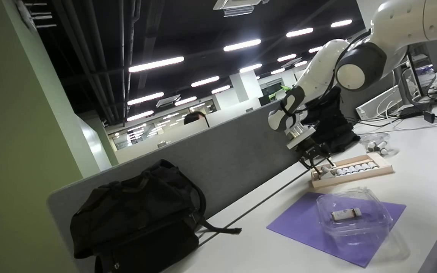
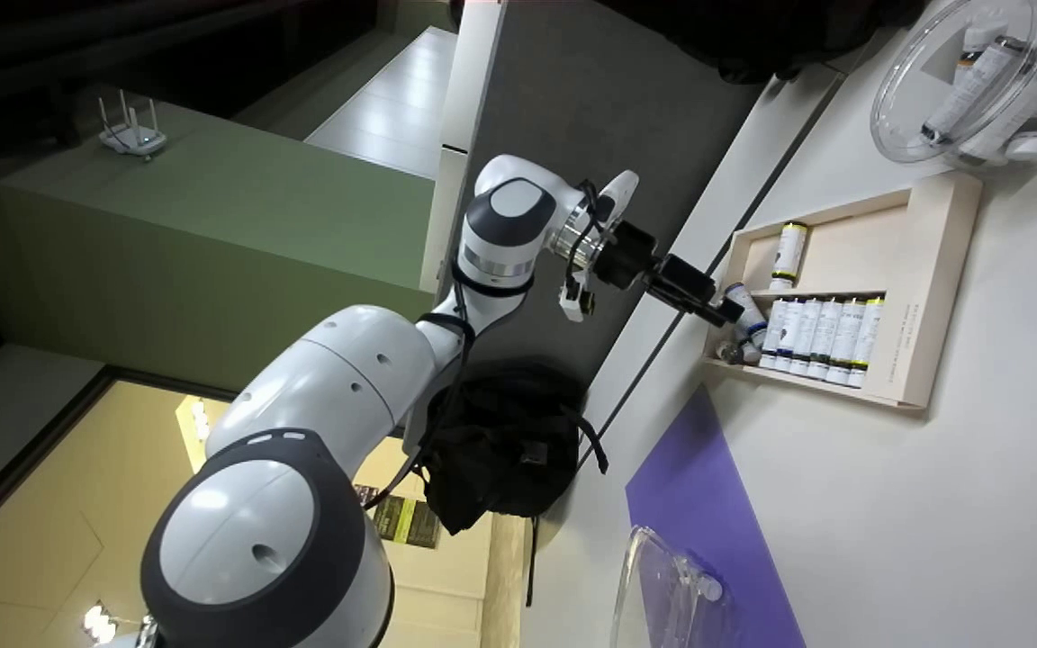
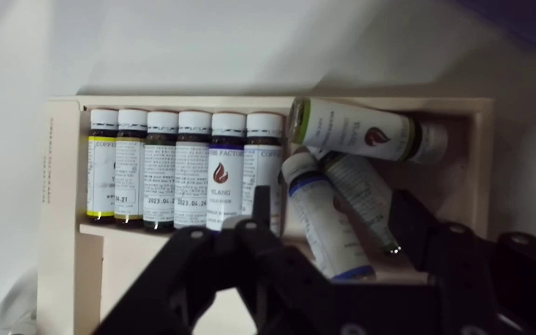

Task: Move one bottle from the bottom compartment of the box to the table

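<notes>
The pale wooden box [image 2: 951, 270] lies on the white table [image 2: 978, 504]; it also shows in the wrist view [image 3: 58, 209]. One compartment holds a row of upright-aligned white-labelled bottles [image 3: 158, 177] and three loose ones at its end. These are a green-banded bottle [image 3: 363, 128], a blue-banded bottle [image 3: 328, 228] and a third bottle [image 3: 363, 195] beside it. The compartment across the divider holds a yellow-banded bottle [image 2: 789, 252]. My gripper [image 3: 335, 216] is open over the loose end, fingers either side of the blue-banded and third bottles; it also shows in an exterior view [image 1: 325, 170].
A clear container [image 1: 324, 203] with a bottle [image 1: 346, 214] stands on a purple mat [image 1: 294, 223]. A round clear container [image 2: 883, 117] with several bottles stands beyond the box. A grey partition [image 1: 241, 163] runs behind, with a black backpack [image 1: 139, 212] and another black bag [image 1: 328, 125].
</notes>
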Available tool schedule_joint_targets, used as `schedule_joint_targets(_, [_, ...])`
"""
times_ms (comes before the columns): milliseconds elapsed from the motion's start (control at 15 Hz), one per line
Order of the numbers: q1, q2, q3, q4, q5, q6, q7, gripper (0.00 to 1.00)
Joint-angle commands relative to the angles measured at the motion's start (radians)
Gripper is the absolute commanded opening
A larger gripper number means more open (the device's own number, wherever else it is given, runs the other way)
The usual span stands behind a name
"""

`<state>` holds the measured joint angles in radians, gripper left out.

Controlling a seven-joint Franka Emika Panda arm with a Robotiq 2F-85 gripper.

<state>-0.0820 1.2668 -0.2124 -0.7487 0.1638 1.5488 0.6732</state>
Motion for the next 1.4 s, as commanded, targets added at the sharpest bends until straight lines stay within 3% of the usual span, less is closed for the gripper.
schedule_joint_targets(0, [0.006,-0.004,-0.029,0.008,-0.034,0.029,-0.003,0.99])
schedule_joint_targets(333, [0.002,0.014,-0.045,0.011,-0.054,0.073,-0.012,1.0])
schedule_joint_targets(400, [0.001,0.018,-0.046,0.012,-0.057,0.079,-0.014,0.75])
schedule_joint_targets(467, [0.0,0.022,-0.046,0.013,-0.059,0.082,-0.017,0.74])
schedule_joint_targets(1000, [-0.003,0.017,-0.042,0.012,-0.052,0.089,-0.02,0.17])
schedule_joint_targets(1133, [-0.005,0.006,-0.038,0.009,-0.045,0.081,-0.02,0.05])
schedule_joint_targets(1333, [-0.002,-0.037,-0.026,-0.003,-0.03,0.076,-0.031,0.07])
